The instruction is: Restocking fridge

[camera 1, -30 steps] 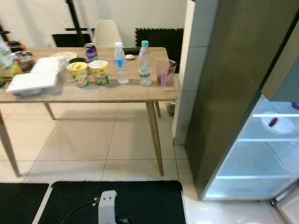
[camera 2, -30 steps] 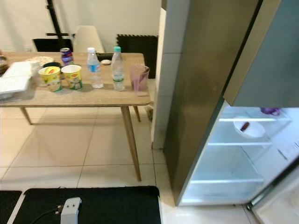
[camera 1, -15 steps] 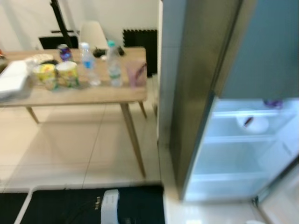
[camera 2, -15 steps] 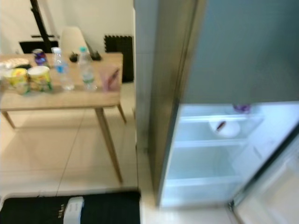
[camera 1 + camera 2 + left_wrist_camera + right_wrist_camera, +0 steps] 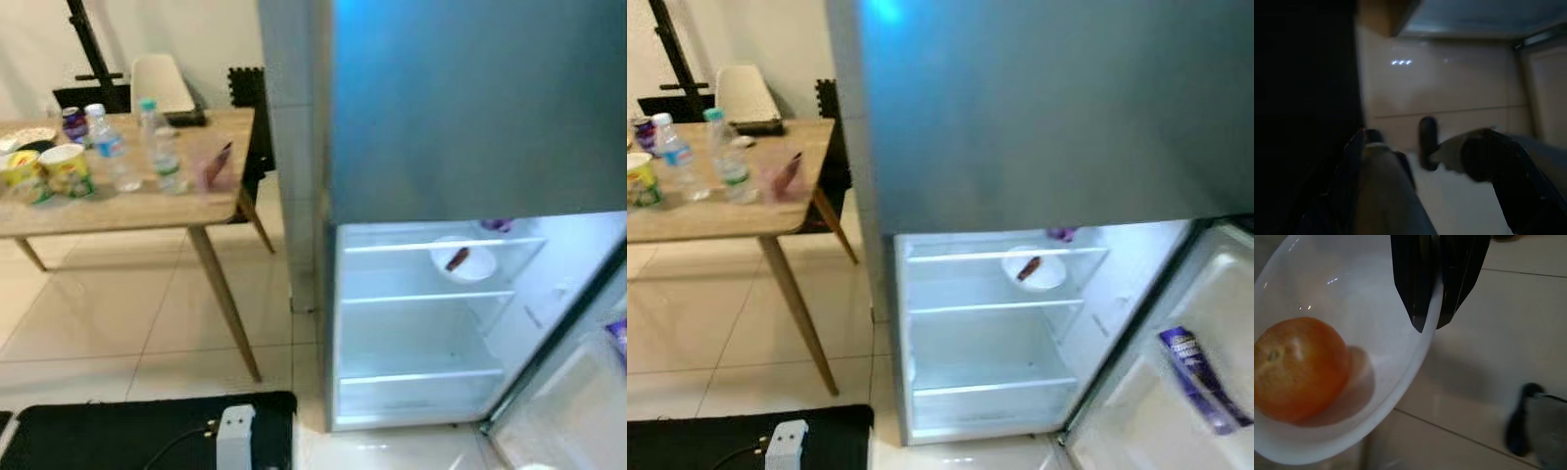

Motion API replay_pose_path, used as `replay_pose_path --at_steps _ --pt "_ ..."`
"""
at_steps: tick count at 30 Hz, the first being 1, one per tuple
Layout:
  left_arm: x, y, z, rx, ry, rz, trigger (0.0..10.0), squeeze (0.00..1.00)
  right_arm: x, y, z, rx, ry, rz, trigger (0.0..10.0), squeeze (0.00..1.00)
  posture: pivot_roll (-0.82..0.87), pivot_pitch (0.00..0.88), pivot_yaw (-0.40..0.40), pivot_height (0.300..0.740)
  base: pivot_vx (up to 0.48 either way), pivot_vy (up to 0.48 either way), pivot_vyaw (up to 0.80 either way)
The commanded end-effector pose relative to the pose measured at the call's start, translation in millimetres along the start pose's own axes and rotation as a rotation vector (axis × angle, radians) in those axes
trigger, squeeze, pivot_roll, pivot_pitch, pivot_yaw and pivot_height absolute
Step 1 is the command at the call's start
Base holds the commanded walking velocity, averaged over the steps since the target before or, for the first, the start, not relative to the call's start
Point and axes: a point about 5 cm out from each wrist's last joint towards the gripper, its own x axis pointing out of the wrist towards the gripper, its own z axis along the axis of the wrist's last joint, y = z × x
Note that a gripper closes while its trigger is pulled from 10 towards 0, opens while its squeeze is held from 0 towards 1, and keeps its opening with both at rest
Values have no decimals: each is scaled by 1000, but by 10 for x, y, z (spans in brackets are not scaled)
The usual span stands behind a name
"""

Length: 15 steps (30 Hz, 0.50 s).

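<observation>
The right end effector [image 5: 1431, 325] pinches the rim of a white bowl [image 5: 1312, 440] holding a tomato [image 5: 1298, 369]. The left end effector is open and empty. The open fridge [image 5: 989, 323] stands at 1 o'clock, the tabletop [image 5: 118, 206] at 10.

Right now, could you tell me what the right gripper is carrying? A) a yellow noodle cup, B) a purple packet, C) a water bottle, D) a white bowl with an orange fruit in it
D: in the right wrist view the right gripper has its black fingers pinched on the rim of a white bowl, and a round orange fruit lies inside it.
</observation>
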Motion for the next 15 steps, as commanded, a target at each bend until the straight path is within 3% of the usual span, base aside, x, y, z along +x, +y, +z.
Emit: replay_pose_path --at_steps 1,4,15 --pt "-17 34 -43 5 16 14 10000 0 8 -8 80 -2 -26 -10 10000 0 -103 0 -18 740 0 -394 0" --pt "-17 38 -40 20 16 21 10000 0 9 -11 87 -4 -28 -12 10000 0 -103 0 -18 740 0 -316 0" --pt "-15 41 -36 27 14 35 10000 0 9 -26 96 -21 -30 -13 10000 0 -102 0 -23 740 0 0 0"
